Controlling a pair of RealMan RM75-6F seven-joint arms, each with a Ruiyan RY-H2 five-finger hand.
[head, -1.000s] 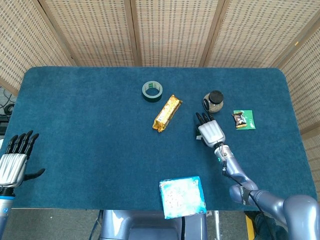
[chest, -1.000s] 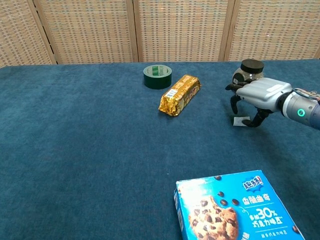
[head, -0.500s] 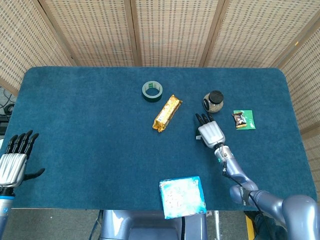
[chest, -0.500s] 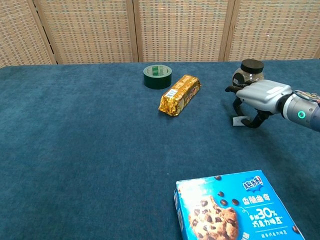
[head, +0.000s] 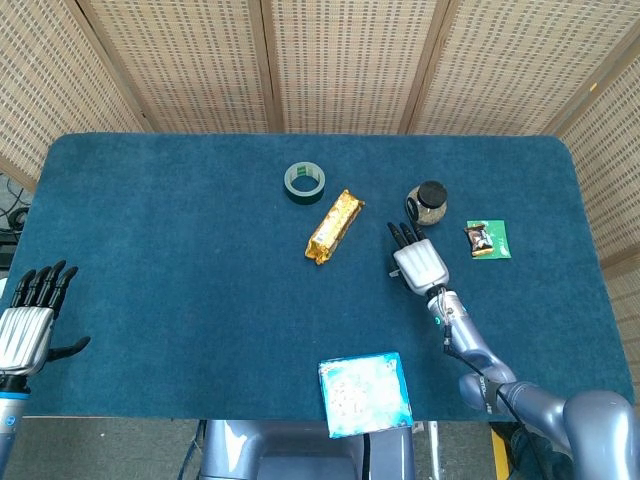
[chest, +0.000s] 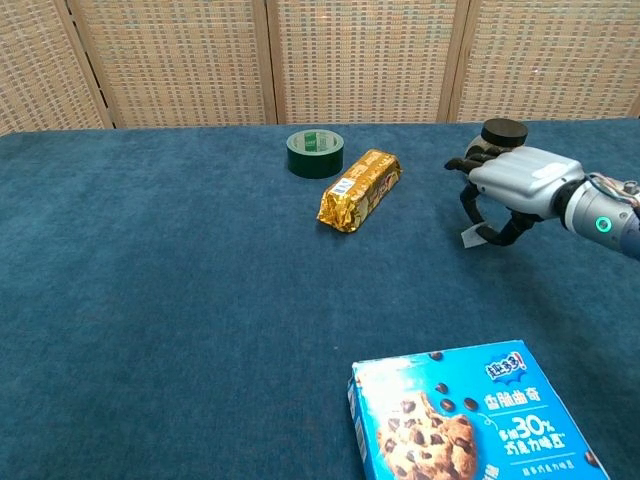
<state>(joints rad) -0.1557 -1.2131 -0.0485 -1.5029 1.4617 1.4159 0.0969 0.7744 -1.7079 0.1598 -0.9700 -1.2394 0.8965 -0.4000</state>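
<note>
White scrap (chest: 469, 236) pinched, lifted off the cloth — right hand's (chest: 510, 180) fingers (chest: 468, 200) curled around it.

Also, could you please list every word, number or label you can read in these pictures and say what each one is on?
"30%": on the blue cookie box, chest view, among Chinese characters too small to read.
White label on the gold snack pack: print too small to read.
Green tape roll: pale marks, unreadable.
Green sachet: blurred, unreadable.
Small white piece pinched by the right hand: no legible text.
</note>
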